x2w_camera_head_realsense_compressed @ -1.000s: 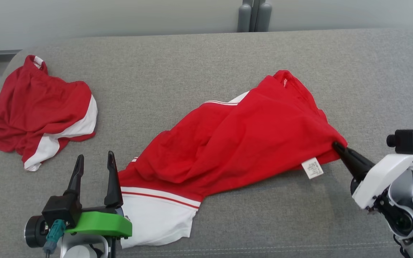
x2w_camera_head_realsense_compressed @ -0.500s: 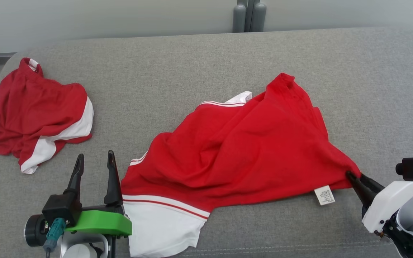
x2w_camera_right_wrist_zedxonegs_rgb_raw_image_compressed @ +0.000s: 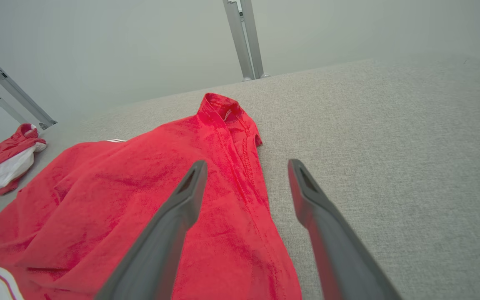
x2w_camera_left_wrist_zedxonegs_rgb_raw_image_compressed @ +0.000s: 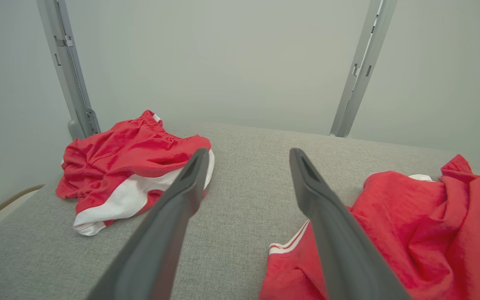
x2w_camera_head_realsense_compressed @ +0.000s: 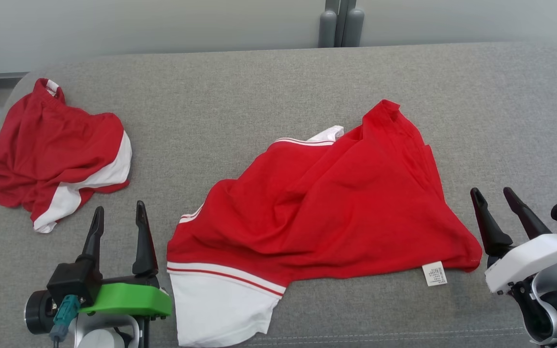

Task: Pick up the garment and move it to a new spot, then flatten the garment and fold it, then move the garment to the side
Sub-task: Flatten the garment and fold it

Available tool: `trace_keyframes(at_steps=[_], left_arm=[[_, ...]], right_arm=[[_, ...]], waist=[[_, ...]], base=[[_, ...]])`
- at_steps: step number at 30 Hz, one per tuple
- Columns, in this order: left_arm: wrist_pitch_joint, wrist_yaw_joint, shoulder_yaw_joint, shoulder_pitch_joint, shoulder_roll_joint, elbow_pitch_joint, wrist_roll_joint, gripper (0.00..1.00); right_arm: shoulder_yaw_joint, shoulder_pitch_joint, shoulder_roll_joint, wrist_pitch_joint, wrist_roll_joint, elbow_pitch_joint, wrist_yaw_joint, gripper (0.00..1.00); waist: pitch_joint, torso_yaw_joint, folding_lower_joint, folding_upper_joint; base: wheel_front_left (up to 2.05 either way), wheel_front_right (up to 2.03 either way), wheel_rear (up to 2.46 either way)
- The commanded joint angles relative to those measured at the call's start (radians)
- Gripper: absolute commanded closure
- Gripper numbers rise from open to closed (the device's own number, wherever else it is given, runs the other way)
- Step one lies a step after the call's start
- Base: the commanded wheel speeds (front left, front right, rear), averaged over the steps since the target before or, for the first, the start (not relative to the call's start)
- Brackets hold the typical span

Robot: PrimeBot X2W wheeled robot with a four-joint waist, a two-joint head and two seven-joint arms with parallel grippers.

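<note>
Right claw (x2w_camera_head_realsense_compressed: 490,191): a second ago it was pressed together on the right corner of the garment (x2w_camera_head_realsense_compressed: 331,208); it now stands spread and clear of the cloth, just beside that corner; the corner, then drawn out to a taut point, has dropped slack onto the worktop (x2w_camera_head_realsense_compressed: 259,96). Left claw (x2w_camera_head_realsense_compressed: 119,207): spread then, spread now, holding nothing, just left of the garment's lower end.

Garment: lies aslant across the middle of the worktop, its low end at the near edge and its high end toward the right; thin red knit, soft, rumpled into long shallow folds; a white panel (x2w_camera_head_realsense_compressed: 215,309) with narrow red and white stripes at the near-edge end; a ribbed red band at the far tip; a small white printed label (x2w_camera_head_realsense_compressed: 434,273) hanging out near the right corner.

Second garment (x2w_camera_head_realsense_compressed: 51,150): same red and white cloth, bunched in a heap by the left edge, well apart from mine.

Worktop: padded, covered in coarse grey weave, with a stitched seam along the near edge.
</note>
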Motion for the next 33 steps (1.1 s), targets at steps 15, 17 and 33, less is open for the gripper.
trace_keyframes(at_steps=[15,17,33], left_arm=[[-0.002,-0.027,0.012,0.052,0.009,0.001,0.074,0.00],[-0.002,-0.028,0.014,0.064,0.018,0.000,0.093,0.00],[-0.001,-0.007,0.038,0.142,0.036,-0.041,0.145,0.00]], right_arm=[[0.030,0.011,0.057,-0.260,-0.131,0.039,0.000,0.00],[0.027,0.022,0.063,-0.275,-0.146,0.044,0.000,0.00],[-0.028,0.095,0.124,-0.303,-0.227,0.031,0.000,0.00]], waist=[[-0.057,-0.011,0.0000,0.0000],[-0.072,-0.014,0.0000,0.0000],[-0.129,-0.043,0.0000,0.0000]], base=[[0.00,0.00,0.00],[0.00,0.00,0.00],[0.00,0.00,0.00]])
